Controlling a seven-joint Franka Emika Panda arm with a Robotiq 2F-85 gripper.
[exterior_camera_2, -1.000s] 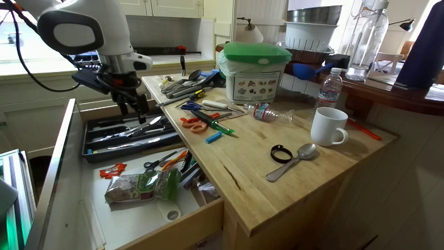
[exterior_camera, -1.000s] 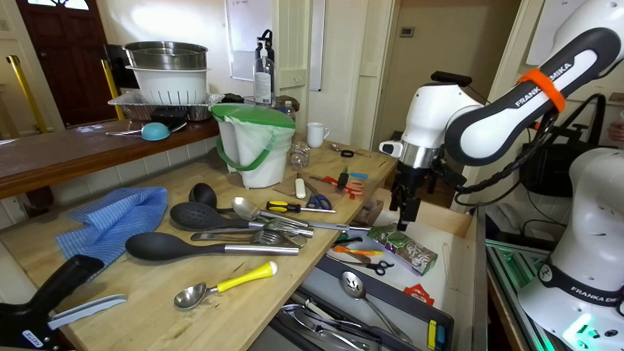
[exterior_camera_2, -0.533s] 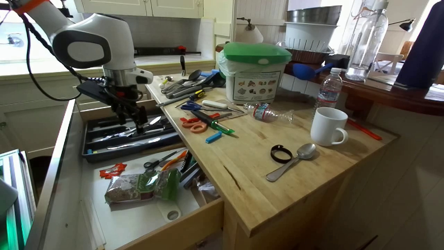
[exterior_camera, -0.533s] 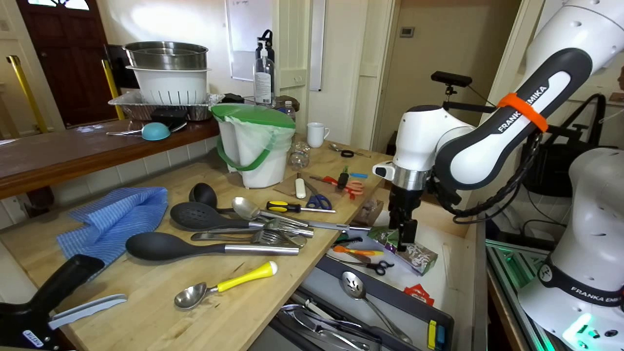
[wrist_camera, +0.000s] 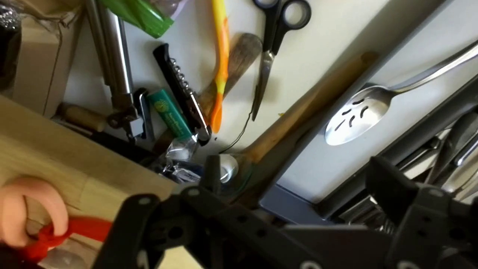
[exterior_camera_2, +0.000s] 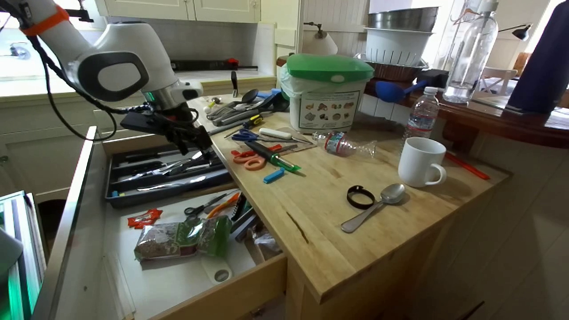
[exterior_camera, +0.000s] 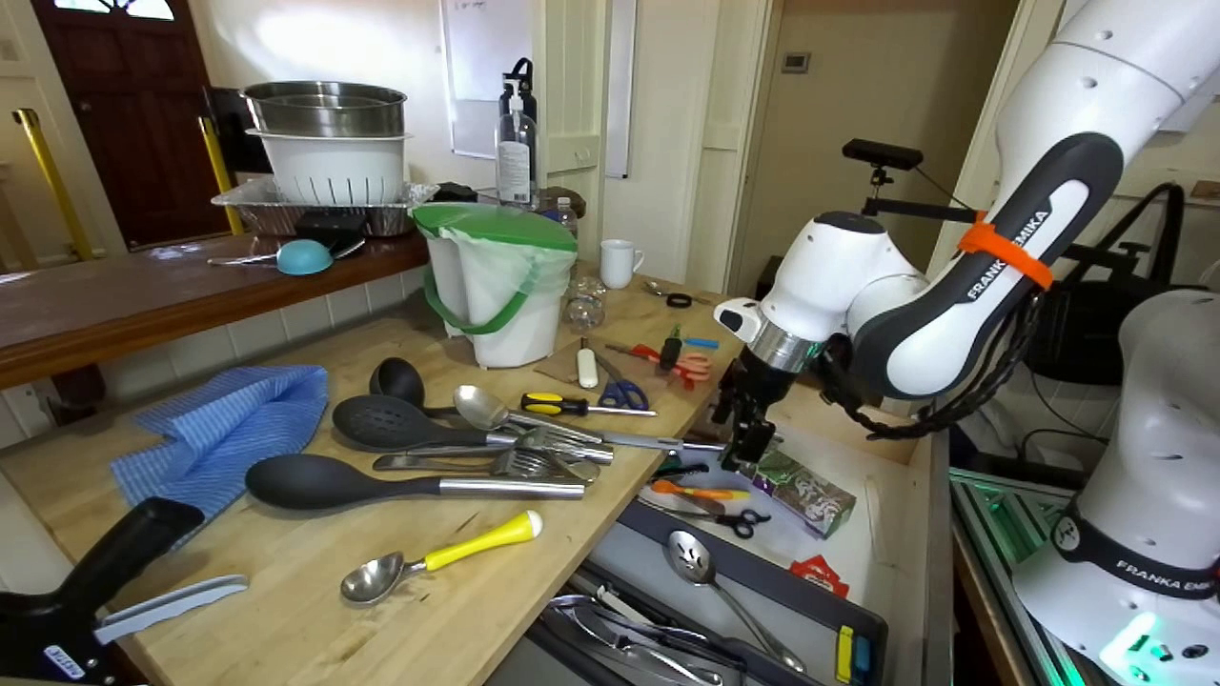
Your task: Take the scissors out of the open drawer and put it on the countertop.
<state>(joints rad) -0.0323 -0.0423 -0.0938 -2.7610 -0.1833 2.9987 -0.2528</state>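
Black-handled scissors lie on the floor of the open drawer; they show in the wrist view (wrist_camera: 268,58) and in both exterior views (exterior_camera: 742,522) (exterior_camera_2: 193,212). The open drawer (exterior_camera_2: 253,286) is pale wood. The wooden countertop (exterior_camera: 315,581) stands beside it and also shows in an exterior view (exterior_camera_2: 351,164). My gripper (wrist_camera: 295,167) is open and empty, its fingers wide apart. It hangs tilted above the drawer near the countertop edge, as both exterior views show (exterior_camera: 734,438) (exterior_camera_2: 195,149). The scissors are below it and apart from it, ahead of the fingertips in the wrist view.
A dark cutlery tray (exterior_camera_2: 120,202) with a slotted spoon (exterior_camera: 691,557) is beside the scissors. A yellow-orange utensil (wrist_camera: 222,56), a corkscrew (wrist_camera: 175,78) and a green bag (exterior_camera_2: 182,240) lie close by. Orange-handled scissors (exterior_camera_2: 254,162) and blue-handled scissors (exterior_camera_2: 243,135) lie on the countertop.
My gripper has come down over the drawer, then tilted and moved towards the countertop edge. The scissors and other objects have not moved.
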